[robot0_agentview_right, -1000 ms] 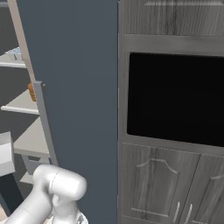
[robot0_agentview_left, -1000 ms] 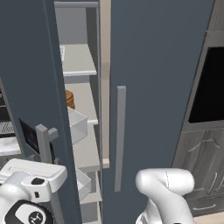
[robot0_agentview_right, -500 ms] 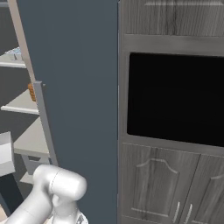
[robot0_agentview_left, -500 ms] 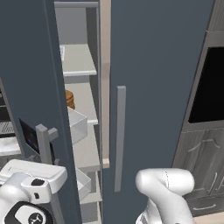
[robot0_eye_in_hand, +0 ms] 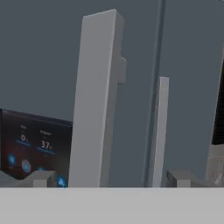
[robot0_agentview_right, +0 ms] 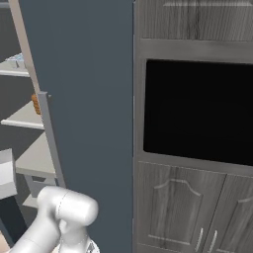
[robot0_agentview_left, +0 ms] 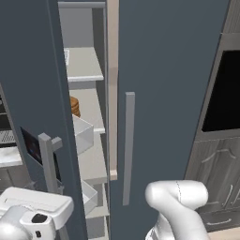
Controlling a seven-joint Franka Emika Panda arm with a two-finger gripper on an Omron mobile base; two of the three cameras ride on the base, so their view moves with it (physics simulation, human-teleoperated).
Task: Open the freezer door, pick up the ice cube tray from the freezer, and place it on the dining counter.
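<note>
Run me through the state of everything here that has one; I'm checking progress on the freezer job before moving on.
freezer door: swung partly open, panel lit.
matching door: closed.
freezer: shelves exposed.
ice cube tray: lying on an upper shelf, not yet picked.
gripper: open, holding nothing, the door handle rising between its tips.
lower cabinet doors: closed.

text: "37" in pale blue digits, with a second shorter figure to its left, maybe "0", too blurred to be sure | on: black panel (robot0_eye_in_hand: 35, 148) of the freezer door (robot0_eye_in_hand: 52, 52), hand view | small captions above the digits: unreadable | round blue icons below: no letters to read
</note>
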